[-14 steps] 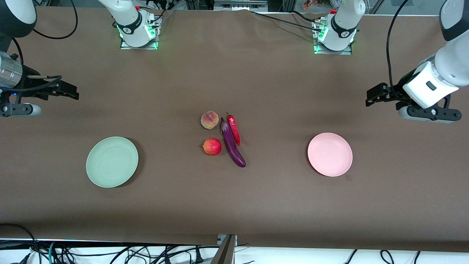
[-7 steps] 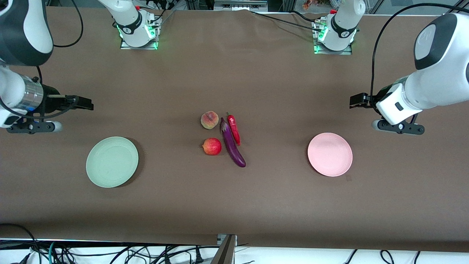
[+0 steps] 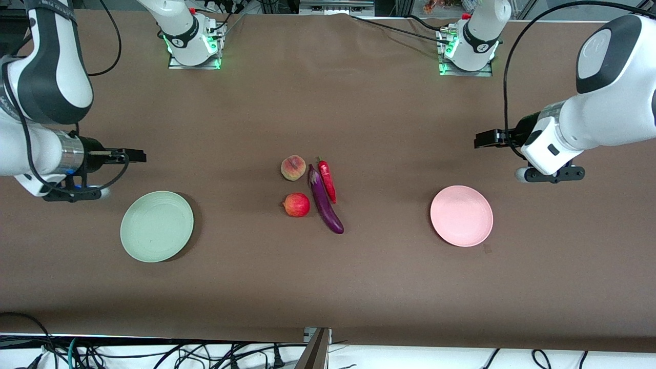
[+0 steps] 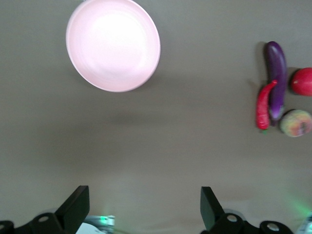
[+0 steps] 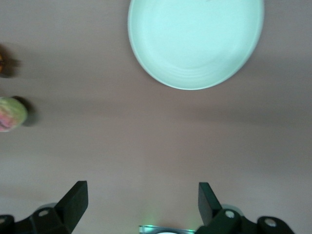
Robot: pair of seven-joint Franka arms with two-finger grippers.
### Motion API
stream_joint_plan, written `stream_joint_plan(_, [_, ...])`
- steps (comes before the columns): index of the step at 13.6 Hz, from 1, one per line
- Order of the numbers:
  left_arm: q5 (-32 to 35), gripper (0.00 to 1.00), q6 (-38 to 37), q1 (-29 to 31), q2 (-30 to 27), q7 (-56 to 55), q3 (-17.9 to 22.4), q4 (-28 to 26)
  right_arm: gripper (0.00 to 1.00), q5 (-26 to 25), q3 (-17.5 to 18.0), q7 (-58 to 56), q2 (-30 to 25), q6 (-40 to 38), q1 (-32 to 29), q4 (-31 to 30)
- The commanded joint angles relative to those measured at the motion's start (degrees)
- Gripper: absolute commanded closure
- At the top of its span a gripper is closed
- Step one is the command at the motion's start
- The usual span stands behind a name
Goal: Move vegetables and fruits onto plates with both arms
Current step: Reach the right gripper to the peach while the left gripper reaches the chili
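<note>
Four pieces of produce cluster at mid-table: the peach at 12 o'clock of the pomegranate, the eggplant at the pomegranate's 3 o'clock, and the chili lying against the eggplant. The green plate sits toward the right arm's end and the pink plate toward the left arm's end. The left gripper hovers over bare tabletop at 1 o'clock of the pink plate, fingers spread and empty. The right gripper hovers over bare tabletop at 11 o'clock of the green plate, fingers likewise spread, holding nothing.

A robotics laboratory: two bench-mounted arm bases on a brown-covered counter, loose cables along its near edge.
</note>
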Motion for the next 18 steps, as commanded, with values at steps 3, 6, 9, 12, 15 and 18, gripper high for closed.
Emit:
stream_joint_plan(3, [-4.4,0.00,8.0,-6.1,6.3,-10.2,-0.4,-0.3,0.00,7.1,0.1,0.5,5.2,3.6,3.1,0.4])
stream_joint_plan(6, [-3.7,0.00,22.5,-14.6,9.4,-19.3,-0.4,-7.6,0.00,7.1,0.1,8.5,7.1,8.6,6.8,-1.0])
stream_joint_plan(9, [-1.5,0.00,38.4,-22.7,12.8,-30.4,-0.4,-16.2,0.00,8.6,0.2,13.1,9.1,11.0,10.0,-1.1])
stream_joint_plan(12, [1.2,0.00,45.3,-30.6,18.1,-42.4,0.3,-15.8,0.00,11.9,0.1,17.5,11.3,13.6,13.3,-1.1])
stream_joint_plan(15, [7.4,0.00,50.6,-33.4,22.6,-52.4,0.0,-15.4,0.00,11.9,0.1,22.5,13.9,17.5,16.4,-1.2])
stream_joint_plan(18, [6.8,0.00,51.9,-34.8,26.0,-55.0,0.4,-11.4,0.00,12.2,0.2,27.3,16.0,21.1,18.9,-1.2])
